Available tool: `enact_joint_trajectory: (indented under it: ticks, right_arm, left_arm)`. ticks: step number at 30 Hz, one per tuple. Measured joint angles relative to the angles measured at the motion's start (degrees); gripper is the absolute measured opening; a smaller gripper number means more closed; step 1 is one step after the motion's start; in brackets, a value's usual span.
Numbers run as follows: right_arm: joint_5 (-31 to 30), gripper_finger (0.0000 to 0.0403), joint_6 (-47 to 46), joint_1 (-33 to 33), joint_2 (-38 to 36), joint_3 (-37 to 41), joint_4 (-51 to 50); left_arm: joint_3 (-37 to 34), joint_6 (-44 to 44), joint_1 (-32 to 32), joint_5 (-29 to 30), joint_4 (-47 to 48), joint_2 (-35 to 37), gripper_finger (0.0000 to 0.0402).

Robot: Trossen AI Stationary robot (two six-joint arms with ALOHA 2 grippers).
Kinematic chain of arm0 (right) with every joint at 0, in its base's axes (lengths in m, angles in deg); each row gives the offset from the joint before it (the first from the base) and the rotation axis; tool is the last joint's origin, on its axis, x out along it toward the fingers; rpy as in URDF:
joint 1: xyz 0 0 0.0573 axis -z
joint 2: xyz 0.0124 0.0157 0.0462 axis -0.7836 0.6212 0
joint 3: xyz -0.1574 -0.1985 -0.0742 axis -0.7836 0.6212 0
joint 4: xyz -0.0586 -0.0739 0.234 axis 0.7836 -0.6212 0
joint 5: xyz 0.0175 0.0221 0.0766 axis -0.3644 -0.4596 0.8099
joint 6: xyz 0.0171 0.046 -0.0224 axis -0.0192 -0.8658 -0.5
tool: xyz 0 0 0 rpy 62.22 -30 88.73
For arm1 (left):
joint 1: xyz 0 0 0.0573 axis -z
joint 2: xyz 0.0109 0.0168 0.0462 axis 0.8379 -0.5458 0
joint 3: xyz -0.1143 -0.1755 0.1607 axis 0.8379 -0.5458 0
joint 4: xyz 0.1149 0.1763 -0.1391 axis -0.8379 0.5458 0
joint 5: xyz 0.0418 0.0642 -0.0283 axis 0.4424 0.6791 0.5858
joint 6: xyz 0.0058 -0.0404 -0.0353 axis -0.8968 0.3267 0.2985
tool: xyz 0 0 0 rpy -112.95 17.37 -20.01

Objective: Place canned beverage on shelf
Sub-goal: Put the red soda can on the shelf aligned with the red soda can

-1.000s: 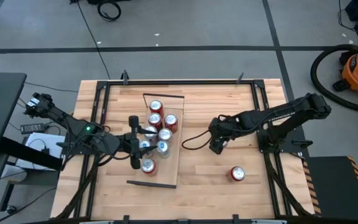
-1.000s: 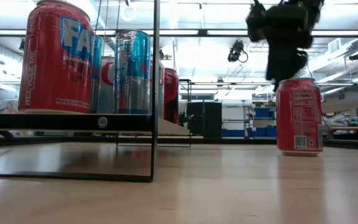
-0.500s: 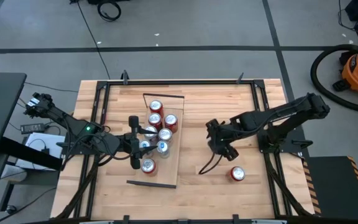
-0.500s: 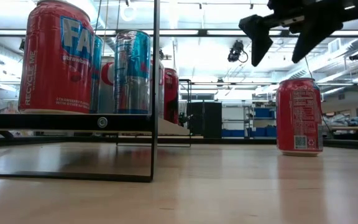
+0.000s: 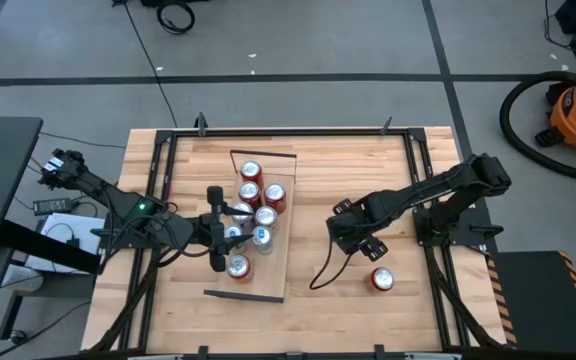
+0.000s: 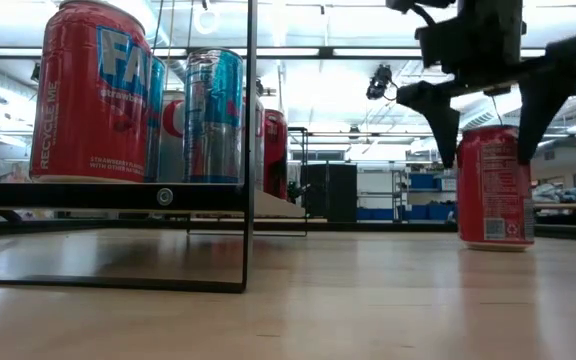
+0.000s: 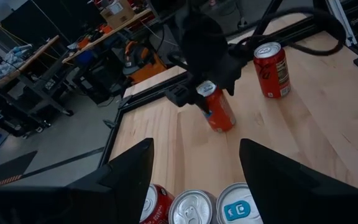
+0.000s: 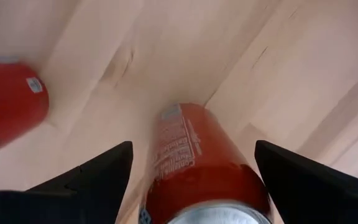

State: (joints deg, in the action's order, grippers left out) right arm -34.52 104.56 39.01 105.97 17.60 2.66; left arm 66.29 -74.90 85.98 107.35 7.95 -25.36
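A red can (image 6: 495, 200) stands upright on the tabletop right of the shelf. It also shows in the right wrist view (image 8: 191, 155) and the left wrist view (image 7: 217, 112). My right gripper (image 6: 486, 150) is open above it, one finger on each side of the can's upper part, and hides it in the high view (image 5: 356, 235). A second red can (image 5: 381, 279) stands nearer the table's near right corner. The shelf (image 5: 280, 240) carries several cans (image 5: 253, 215) standing on its board. My left gripper (image 5: 218, 230) waits open at the shelf's left side. My right gripper comes at the red can from above, pointing down, with its fingers (image 6: 448, 140) standing beside the can's top rim (image 6: 493, 130). I cannot tell whether either finger touches the can. The can stands on the table.
A black cable (image 5: 323, 270) loops out from the right gripper in the air above the tabletop toward the near edge. The table's black frame (image 5: 423, 180) runs along its edges. Bare board lies between the shelf and the right arm.
My right gripper has turned about and come down, going a little toward the table's near edge, from above the red can until its open fingers stand on either side of the can's top. The can now stands slightly farther toward the table's right.
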Motion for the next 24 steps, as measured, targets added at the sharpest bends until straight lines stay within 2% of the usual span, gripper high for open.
enact_joint_trajectory:
  ticks: [6, 15, 20, 24]
  right_arm:
    - [-1.58, 0.0343, 0.75, 0.31, 2.17, 0.00, -3.94]
    - [-3.43, 0.0308, 0.98, 0.28, 2.15, 0.09, -5.96]
    - [-3.46, 0.0313, -13.82, 1.13, 2.14, 0.07, -4.81]
    - [-1.87, 0.0316, -32.50, 3.01, 2.06, 0.00, -4.44]
  left_arm:
    - [0.02, -0.01, 0.00, 0.00, 0.46, 0.00, 0.0249]
    - [0.00, 0.02, 0.00, 0.00, 0.46, 0.00, 0.0249]
    - [0.00, 0.02, 0.00, 0.02, 0.42, 0.00, 0.0249]
    - [0.00, 0.02, 0.00, 0.01, 0.44, 0.00, 0.0249]
